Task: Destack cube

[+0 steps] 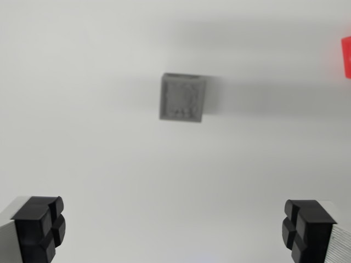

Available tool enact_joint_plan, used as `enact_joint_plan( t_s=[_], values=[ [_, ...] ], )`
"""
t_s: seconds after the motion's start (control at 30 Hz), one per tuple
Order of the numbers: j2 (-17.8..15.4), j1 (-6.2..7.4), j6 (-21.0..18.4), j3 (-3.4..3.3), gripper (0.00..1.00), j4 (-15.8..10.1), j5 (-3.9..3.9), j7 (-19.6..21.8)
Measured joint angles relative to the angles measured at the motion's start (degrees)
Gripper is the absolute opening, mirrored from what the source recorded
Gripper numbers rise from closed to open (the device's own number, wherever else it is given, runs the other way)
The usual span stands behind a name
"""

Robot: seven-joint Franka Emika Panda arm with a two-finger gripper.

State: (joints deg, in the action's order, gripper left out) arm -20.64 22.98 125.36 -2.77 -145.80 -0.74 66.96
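Cube [183, 97]: grey, seen from above, resting on white table [109, 153], a little above and right of frame centre in the wrist view. Top face square, with faint embossed or mottled pattern; detail blurred, not legible. Far side wall visible as a thin darker strip along upper edge. Soft shadow cast to the cube's right and spreading in a broad faint band to both sides. Whether one cube or a stack of two: cannot tell from this angle, only one top face exposed.

Gripper [175, 230]: spread wide, nothing between the pads. Left fingertip [39, 227] at lower left corner of view, black rubber pad with cross-shaped groove, pale metal body behind it at frame edge. Right fingertip [307, 229] at lower right corner, same black pad, ribbed pale body on its outer side. Both fingertips well below the cube in the picture, one to each side of it, cube lying roughly on the midline between them but well apart from both. No contact with the cube.

Red object [346, 57]: at far right edge, above and well right of the cube, cut off by frame; only a small bright red part showing, shape not determinable. Apart from the cube, bare table between.

Table: plain white, matte, unmarked around the cube. Faint bluish tint at bottom edge, below the cube and between the fingertips; source not identifiable.

Overall sharpness low; edges of the cube and red object soft.
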Motion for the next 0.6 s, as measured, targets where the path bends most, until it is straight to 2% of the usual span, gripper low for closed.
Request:
enact_joint_plan(
  t_s=[0.6],
  values=[
    [-1.10, 0.00, -2.72, 0.02, 1.00, 1.57, -0.01, 0.02]
  ],
)
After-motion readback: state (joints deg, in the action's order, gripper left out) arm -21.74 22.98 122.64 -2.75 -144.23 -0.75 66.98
